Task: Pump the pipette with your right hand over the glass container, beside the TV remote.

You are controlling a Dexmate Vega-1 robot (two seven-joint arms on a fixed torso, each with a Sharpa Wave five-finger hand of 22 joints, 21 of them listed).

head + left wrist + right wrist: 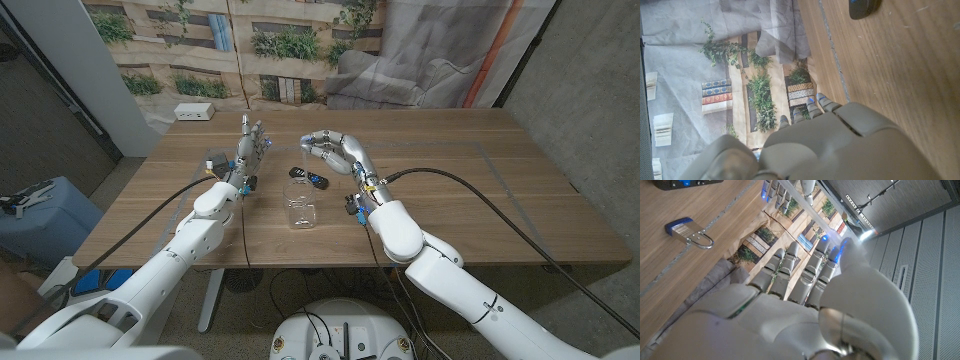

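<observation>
**Inspector:** State of the right hand (335,147) at the time of viewing?

**Assistant:** It was raised over the surface (480,190), fingers curled inward. The head view showed something pale at its fingertips, but I could not tell whether it was the pipette or part of the hand. The right wrist view showed the fingers (790,267) bent together, with nothing plainly in them. I could not tell whether it held anything.

**Inspector:** And the left hand (252,145)?

**Assistant:** Fingers extended and apart, holding nothing. In the left wrist view its fingertips (812,107) pointed toward the backdrop beyond the surface edge.

**Inspector:** Location of the glass container (300,211)?

**Assistant:** It stood upright on the surface, between the two forearms, apart from each. The right hand's fingertips were above it.

**Inspector:** The TV remote (297,172)?

**Assistant:** A dark object lay between the two hands, just to the inner side of the right hand. Its end showed in the right wrist view (687,183) and the left wrist view (863,7).

**Inspector:** Anything else near the right hand?

**Assistant:** A small blue padlock (319,181) lay beyond the remote, hidden behind the right hand in the head view but seen in the right wrist view (687,232). A white power strip (193,112) sat well beyond the left hand, at the far corner.
</observation>
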